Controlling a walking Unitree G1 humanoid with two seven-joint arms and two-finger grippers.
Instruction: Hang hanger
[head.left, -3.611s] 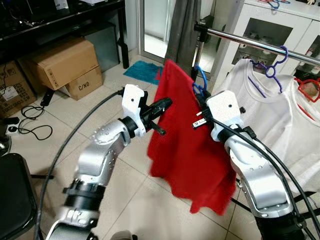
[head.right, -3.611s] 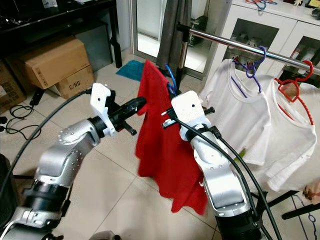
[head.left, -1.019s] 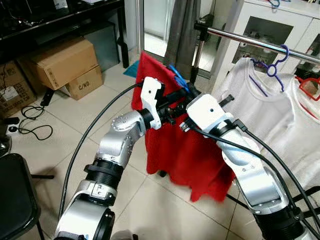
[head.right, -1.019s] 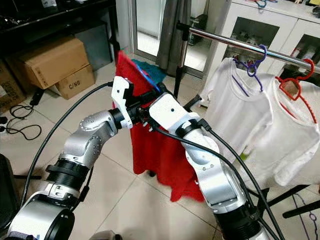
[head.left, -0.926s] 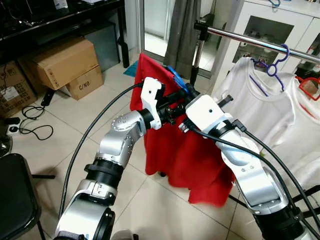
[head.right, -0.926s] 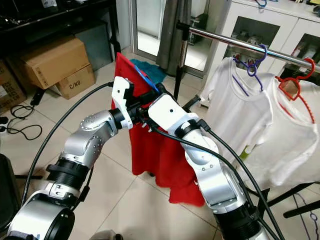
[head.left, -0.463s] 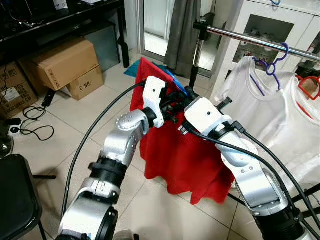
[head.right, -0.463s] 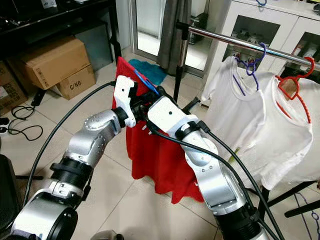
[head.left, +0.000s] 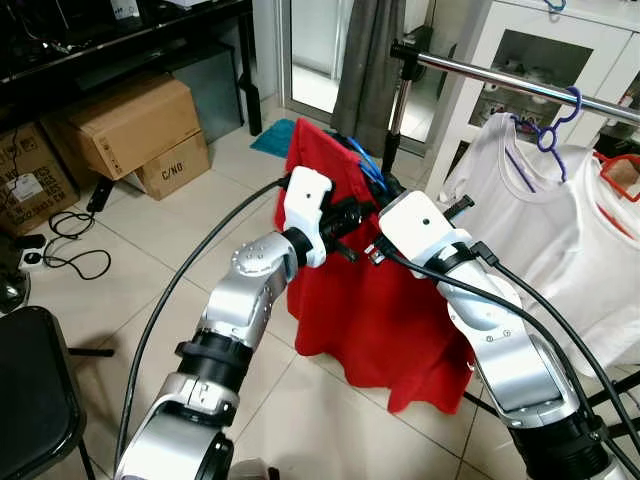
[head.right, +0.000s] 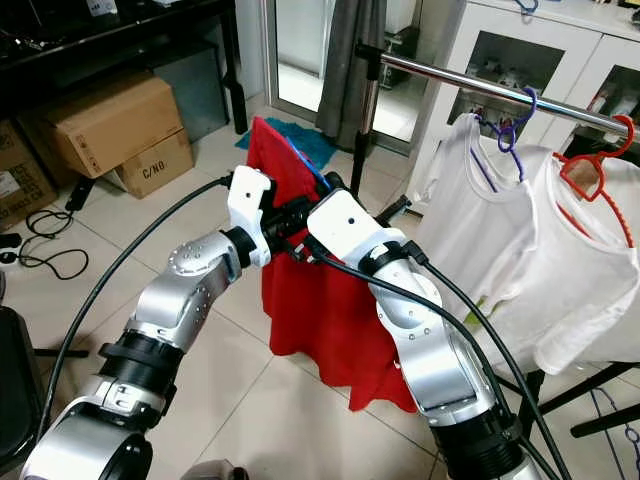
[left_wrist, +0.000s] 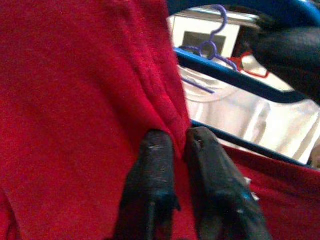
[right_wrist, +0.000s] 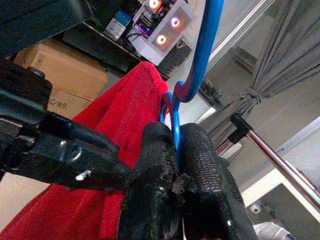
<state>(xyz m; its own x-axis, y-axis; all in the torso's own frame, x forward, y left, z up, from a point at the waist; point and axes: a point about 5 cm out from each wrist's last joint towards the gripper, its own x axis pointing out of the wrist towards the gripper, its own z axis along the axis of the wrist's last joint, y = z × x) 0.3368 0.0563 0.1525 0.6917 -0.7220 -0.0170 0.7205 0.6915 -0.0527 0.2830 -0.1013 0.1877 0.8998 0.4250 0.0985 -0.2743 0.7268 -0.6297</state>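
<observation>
A red shirt (head.left: 375, 300) on a blue hanger (right_wrist: 202, 47) is held up between two silver arms at the centre of the left eye view, in front of a metal clothes rail (head.left: 500, 80) that runs across the upper right of the frame. The hanger is not yet on the rail.

The right gripper (right_wrist: 176, 150) is seen in the right wrist view with its two black fingers pressed together on the thin blue wire just below the hook, which curves up towards the top of that frame. The left gripper (left_wrist: 172, 150) is seen in the left wrist view pinched shut on a fold of the red cloth near the collar edge, with the blue hanger bar crossing behind it.

Two white shirts are already hung on the rail at the right of the frame, one on a purple hanger (head.left: 550, 125) and one on a red hanger (head.left: 620, 170). Cardboard boxes (head.left: 130, 125) are stacked on the tiled floor at the upper left.

The shirt is judged soft and light, likely to sway and slide off a sloping shoulder. The hanger appears thin, stiff and smooth, so it may twist in the grip. The neck below the hook is judged the best hold, leaving the hook free.
</observation>
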